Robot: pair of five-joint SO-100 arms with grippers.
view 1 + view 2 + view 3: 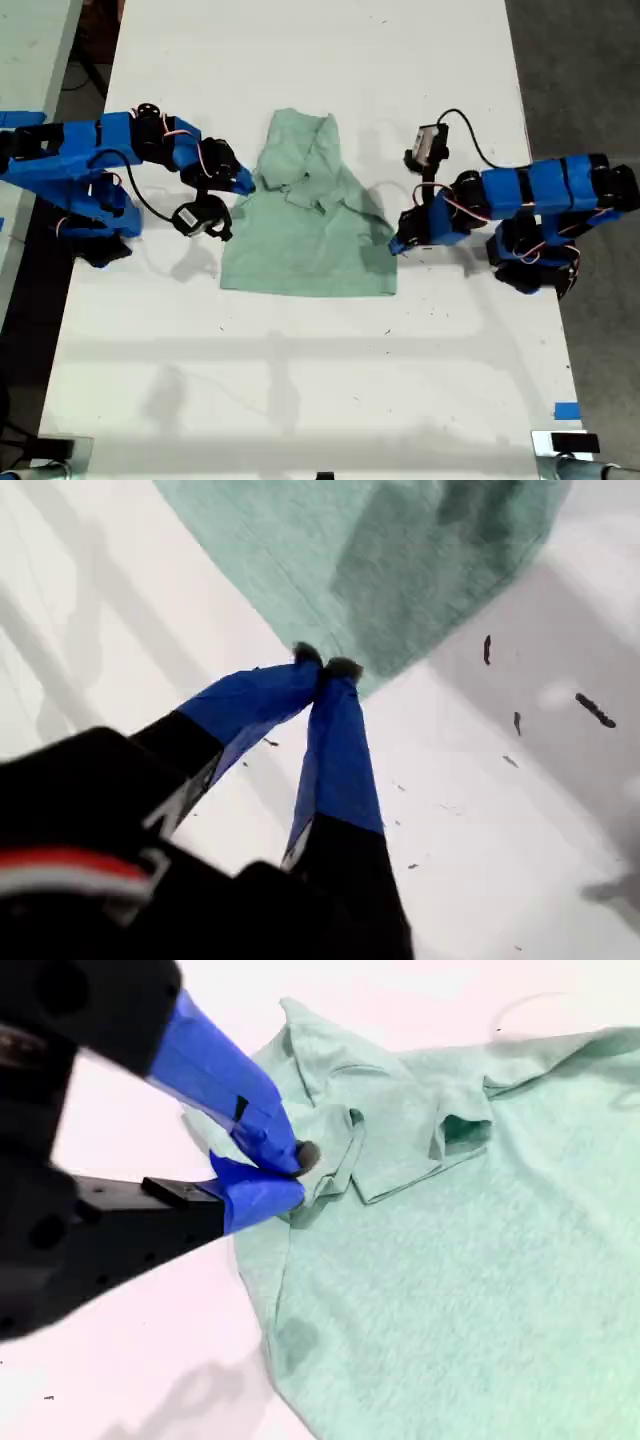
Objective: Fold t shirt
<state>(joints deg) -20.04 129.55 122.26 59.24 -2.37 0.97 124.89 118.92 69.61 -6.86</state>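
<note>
The t shirt (305,230) lies wrinkled on the white table (300,400), pale mint green, with its upper part bunched and folded over. My first gripper (395,245) reaches in from the exterior view's right. Its blue fingers meet, shut on nothing, with the gripper (325,665) raised near the hem. My second gripper (248,185) comes from the exterior view's left and is shut above a fold of the shirt (480,1260) beside a sleeve, no cloth pinched in the gripper (298,1175).
Both blue arm bases stand at the table's side edges in the exterior view. A piece of blue tape (566,410) marks the table's near corner at the exterior view's right. Dark specks (595,710) dot the table. Another table (25,60) stands at the exterior view's left.
</note>
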